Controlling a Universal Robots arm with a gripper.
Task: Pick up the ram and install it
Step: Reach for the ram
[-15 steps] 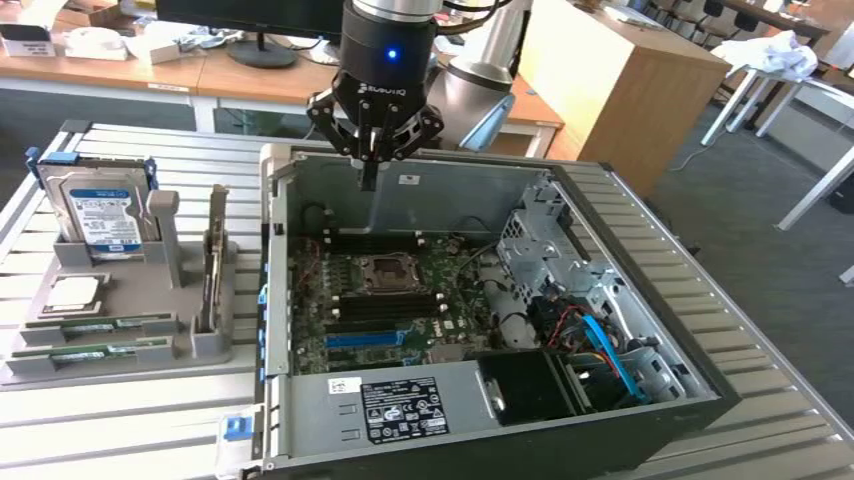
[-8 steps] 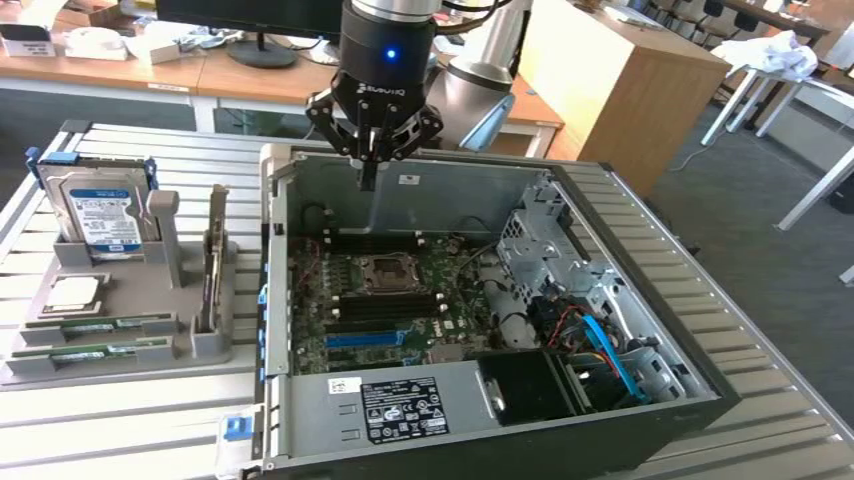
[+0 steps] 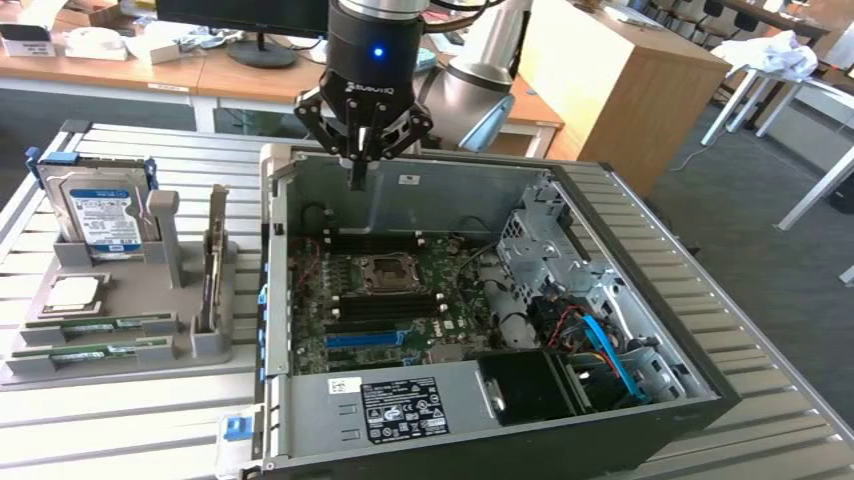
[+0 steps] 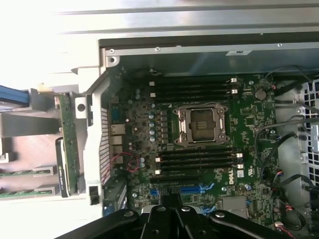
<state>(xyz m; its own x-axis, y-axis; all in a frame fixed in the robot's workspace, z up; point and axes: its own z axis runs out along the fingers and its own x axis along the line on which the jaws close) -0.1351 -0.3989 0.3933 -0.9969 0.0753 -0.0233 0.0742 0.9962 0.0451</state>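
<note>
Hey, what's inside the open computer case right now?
A green motherboard with a processor socket, black memory slots holding no sticks, blue and black cables and a perforated metal drive cage. The labelled metal box covers whatever lies under it.

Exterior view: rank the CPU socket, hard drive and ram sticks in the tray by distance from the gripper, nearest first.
1. CPU socket, inside the case, closest to the gripper.
2. Hard drive, upright at the tray's far end, exterior view's left.
3. Ram sticks, at the tray's near end; the pair is too close to call.
</note>
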